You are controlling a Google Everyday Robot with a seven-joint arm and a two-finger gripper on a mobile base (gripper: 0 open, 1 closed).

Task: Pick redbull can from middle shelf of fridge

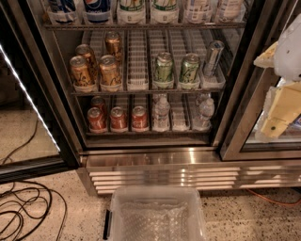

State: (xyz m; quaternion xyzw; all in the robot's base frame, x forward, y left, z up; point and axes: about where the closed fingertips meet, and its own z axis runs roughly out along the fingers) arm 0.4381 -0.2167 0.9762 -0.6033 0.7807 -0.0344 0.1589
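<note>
The fridge (155,157) stands open in front of me. Its middle shelf (141,89) holds several gold cans (109,71) on the left and two green cans (163,69) to the right of centre. The redbull can (212,59), slim and silvery-blue, stands tilted in the rightmost lane, right of the green cans. My gripper (277,117), white and pale yellow, hangs at the right edge of the view in front of the right glass door. It is well to the right of the redbull can, lower than it, and apart from it.
The top rack holds drink cans (130,10). The bottom rack holds red cans (117,118) and water bottles (161,113). A clear plastic bin (157,214) sits on the floor below the louvred base (188,176). Black cables (23,207) lie at the left. The open door (28,99) is at the left.
</note>
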